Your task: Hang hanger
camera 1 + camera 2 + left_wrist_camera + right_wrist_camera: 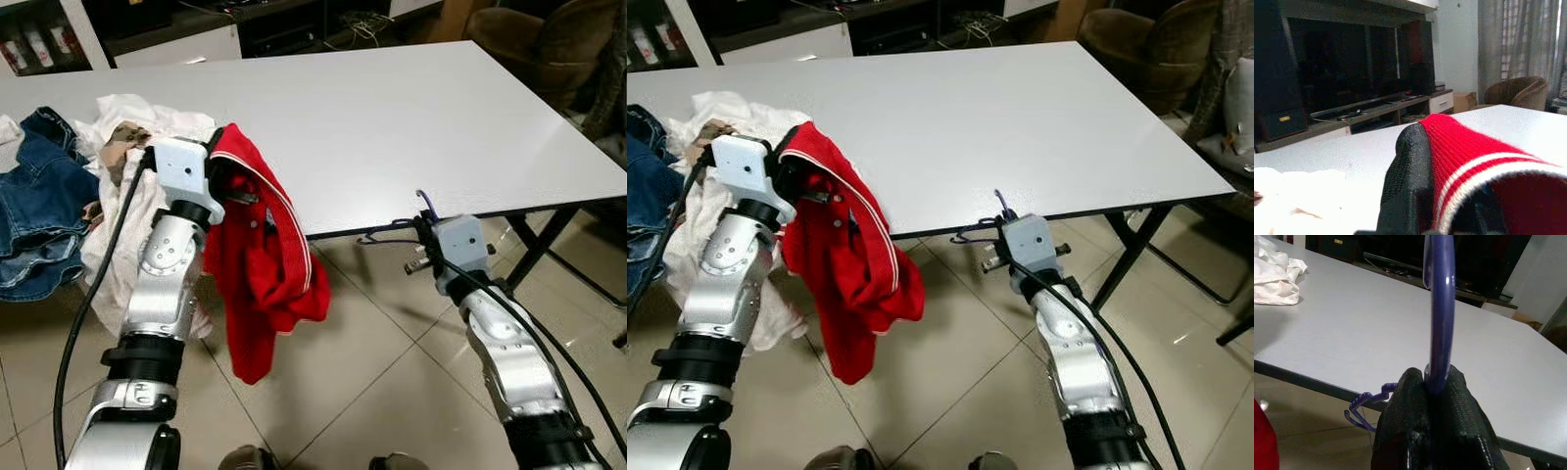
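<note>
Jaws clenched — right gripper (1436, 382) on purple hanger (1440, 308), left gripper (1449, 161) on red shirt (260, 259).

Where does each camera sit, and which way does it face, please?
Eye views: head, looking down at the table; both arms show.
Left wrist: along the left end effector, shut on the red top, facing shelves.
Right wrist: along the right end effector, shut on the hanger.
Shared: table, top.
</note>
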Motion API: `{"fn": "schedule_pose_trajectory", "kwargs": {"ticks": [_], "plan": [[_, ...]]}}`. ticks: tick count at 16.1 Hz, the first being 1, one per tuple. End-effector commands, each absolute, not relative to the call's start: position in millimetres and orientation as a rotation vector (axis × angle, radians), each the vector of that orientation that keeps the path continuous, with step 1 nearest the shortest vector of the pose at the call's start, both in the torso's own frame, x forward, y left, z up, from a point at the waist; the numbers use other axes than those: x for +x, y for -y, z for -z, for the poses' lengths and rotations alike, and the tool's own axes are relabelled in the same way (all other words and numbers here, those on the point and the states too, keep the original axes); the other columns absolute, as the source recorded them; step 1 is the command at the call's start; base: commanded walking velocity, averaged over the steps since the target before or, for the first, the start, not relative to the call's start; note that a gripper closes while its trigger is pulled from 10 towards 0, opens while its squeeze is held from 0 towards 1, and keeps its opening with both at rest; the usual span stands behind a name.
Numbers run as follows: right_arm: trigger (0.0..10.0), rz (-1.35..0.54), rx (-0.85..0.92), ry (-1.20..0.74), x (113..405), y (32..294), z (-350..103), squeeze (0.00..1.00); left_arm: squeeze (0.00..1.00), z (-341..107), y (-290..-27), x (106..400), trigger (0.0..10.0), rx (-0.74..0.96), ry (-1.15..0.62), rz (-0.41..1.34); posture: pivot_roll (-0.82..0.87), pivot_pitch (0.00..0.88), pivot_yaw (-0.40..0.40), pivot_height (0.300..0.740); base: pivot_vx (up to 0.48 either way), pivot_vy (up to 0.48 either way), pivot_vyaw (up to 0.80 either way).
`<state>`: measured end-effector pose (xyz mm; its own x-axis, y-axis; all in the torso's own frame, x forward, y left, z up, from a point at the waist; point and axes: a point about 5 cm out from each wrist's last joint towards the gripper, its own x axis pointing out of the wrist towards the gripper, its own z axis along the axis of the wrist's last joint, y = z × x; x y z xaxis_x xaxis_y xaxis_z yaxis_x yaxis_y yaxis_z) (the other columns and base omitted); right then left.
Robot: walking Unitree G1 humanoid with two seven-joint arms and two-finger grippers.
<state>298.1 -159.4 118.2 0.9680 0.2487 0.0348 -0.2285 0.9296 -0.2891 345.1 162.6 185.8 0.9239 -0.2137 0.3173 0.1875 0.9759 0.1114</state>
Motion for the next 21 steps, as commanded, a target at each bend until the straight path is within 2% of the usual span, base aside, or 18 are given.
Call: {"fn": "schedule_pose_trajectory", "kwargs": {"ticks": [1,12,18,21], "plan": [[10.0,-0.195,-0.245,0.419,310.1,151.4,-194.8,0.00,0.00,-191.0,-160.6,346.7,10.0,0.087,0.350,0.206,0.00,0.000,0.052,0.740,0.382,0.000,0.00],[10.0,-0.198,-0.229,0.407,310.4,150.6,-192.3,0.00,0.00,-192.9,-156.7,347.8,10.0,0.082,0.361,0.219,-0.01,0.000,0.056,0.740,0.440,0.000,0.00],[10.0,-0.179,-0.247,0.509,312.4,154.1,-220.3,0.00,0.00,-206.3,-154.4,350.9,10.0,0.076,0.403,0.223,-0.01,0.000,0.056,0.740,0.472,0.000,0.00],[10.0,-0.191,-0.251,0.501,313.3,151.6,-218.2,0.00,0.00,-213.4,-152.3,353.9,10.0,0.073,0.422,0.229,0.00,0.000,0.056,0.740,0.471,0.000,0.00]]}}
